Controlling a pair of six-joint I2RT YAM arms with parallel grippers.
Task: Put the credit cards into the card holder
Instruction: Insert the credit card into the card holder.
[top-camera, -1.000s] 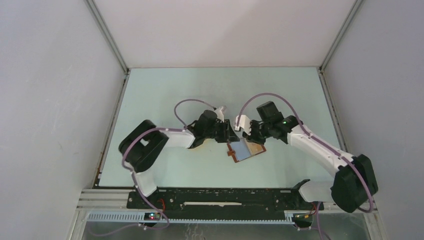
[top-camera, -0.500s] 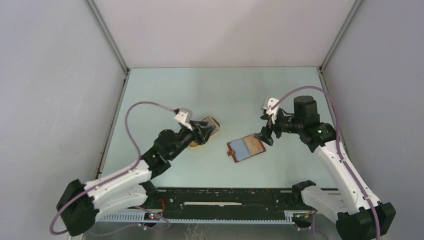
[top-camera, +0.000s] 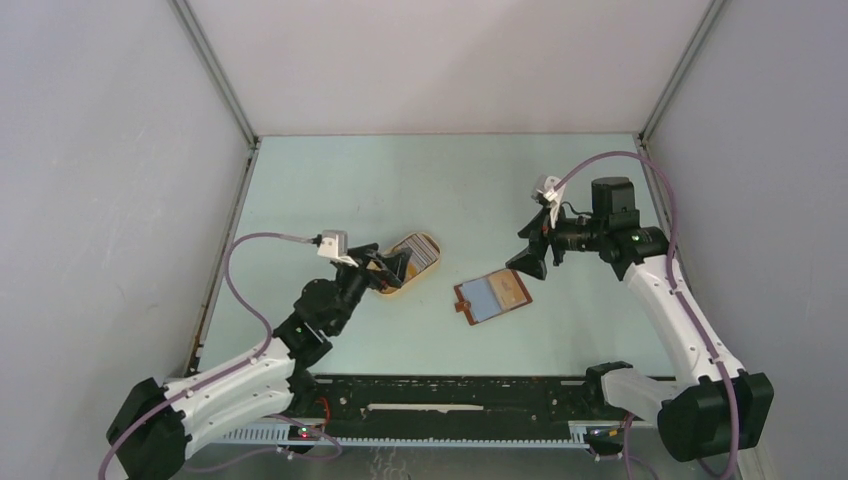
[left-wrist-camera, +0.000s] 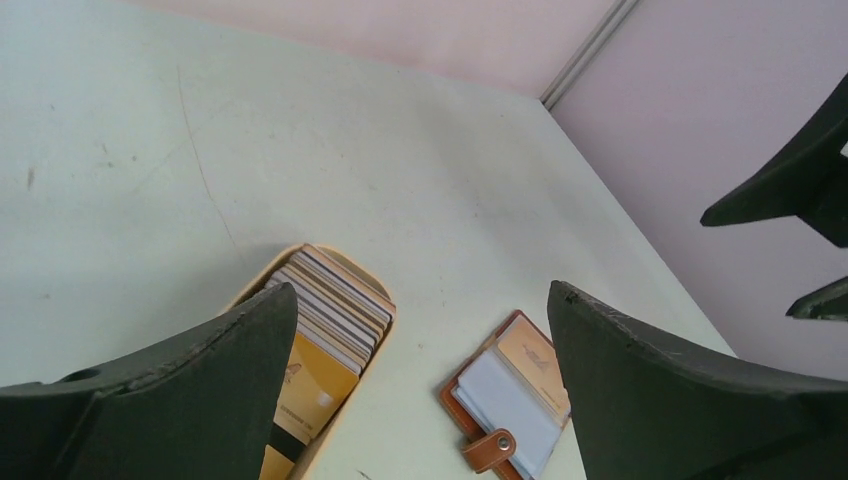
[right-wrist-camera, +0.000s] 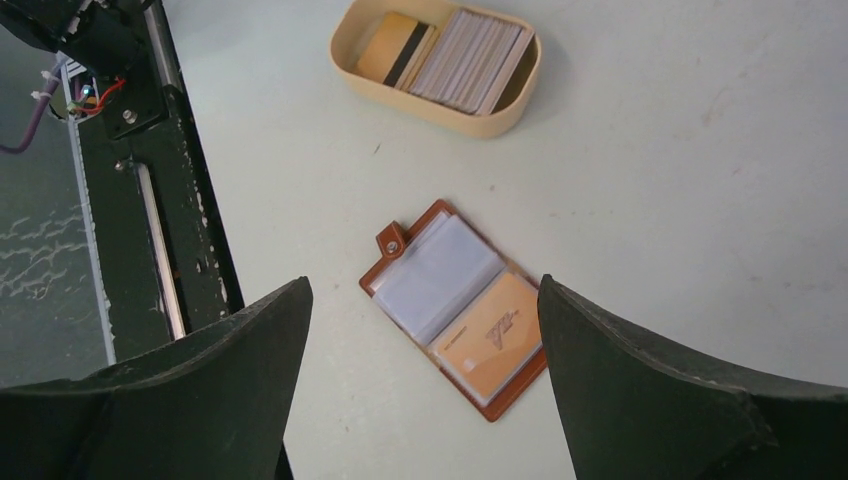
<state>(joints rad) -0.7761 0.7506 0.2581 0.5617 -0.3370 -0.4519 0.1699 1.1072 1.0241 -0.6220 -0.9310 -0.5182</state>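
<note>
The card holder (top-camera: 492, 297) lies open on the table, reddish-brown with bluish-grey pockets and a strap tab with a snap. An orange card (right-wrist-camera: 495, 335) sits in one pocket. The credit cards (top-camera: 418, 250) stand edge-on as a striped row in a tan oval tray (top-camera: 392, 289). My left gripper (top-camera: 388, 268) hovers open over the tray's near end, holding nothing. My right gripper (top-camera: 522, 252) hangs open above and right of the holder, also holding nothing. The left wrist view shows the cards (left-wrist-camera: 330, 305) and the holder (left-wrist-camera: 510, 400) between my open jaws. The right wrist view shows the holder (right-wrist-camera: 455, 300) below.
A black rail (top-camera: 440, 395) with the arm bases runs along the near table edge. Grey walls close in the table on three sides. The right gripper's dark fingers (left-wrist-camera: 790, 190) show at the right edge of the left wrist view.
Both grippers have opened and drawn away from the card holder. The left arm swung back left over the tray. The right arm pulled right and up.
</note>
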